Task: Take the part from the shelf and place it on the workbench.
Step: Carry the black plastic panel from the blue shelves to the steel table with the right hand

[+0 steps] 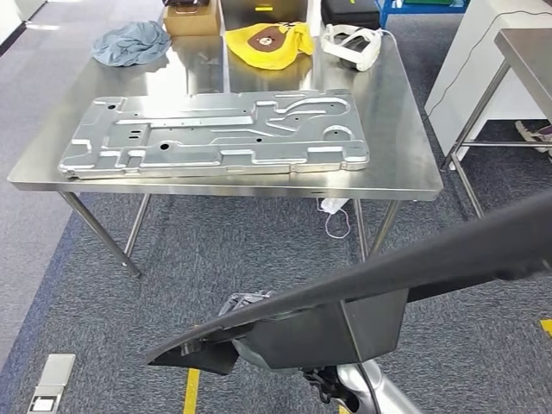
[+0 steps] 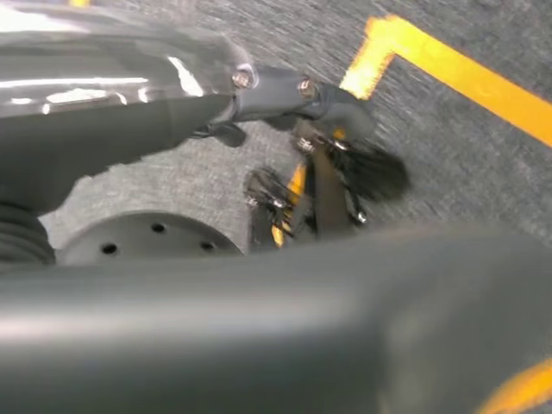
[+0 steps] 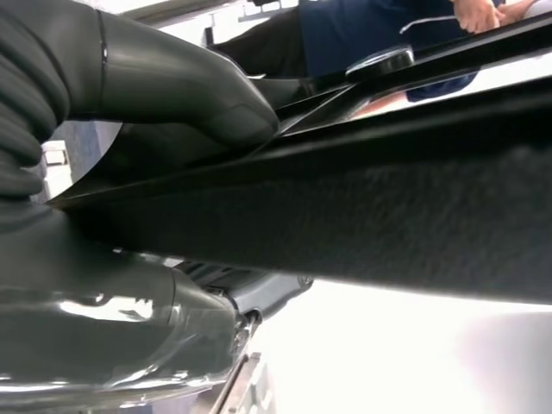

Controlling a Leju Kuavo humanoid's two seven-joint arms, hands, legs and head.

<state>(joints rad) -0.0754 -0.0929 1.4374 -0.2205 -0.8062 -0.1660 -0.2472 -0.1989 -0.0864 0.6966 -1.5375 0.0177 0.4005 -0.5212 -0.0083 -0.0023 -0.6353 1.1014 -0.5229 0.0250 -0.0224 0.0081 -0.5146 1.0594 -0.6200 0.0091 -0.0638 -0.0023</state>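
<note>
Our right hand [image 3: 130, 216] grips the long black part [image 1: 365, 297], thumb above and fingers below its edge; the part slants across the lower right of the head view, in front of the steel table [image 1: 404, 129]. Our left hand [image 2: 306, 164] sits under the part; we cannot tell whether it grips. A silver stamped panel [image 1: 215, 134] lies on the table.

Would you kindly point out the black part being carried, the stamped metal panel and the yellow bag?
black part [image 1: 455, 250], head view, its long upper edge.
stamped metal panel [image 1: 215, 134], head view, its middle.
yellow bag [image 1: 270, 45], head view, its middle.
</note>
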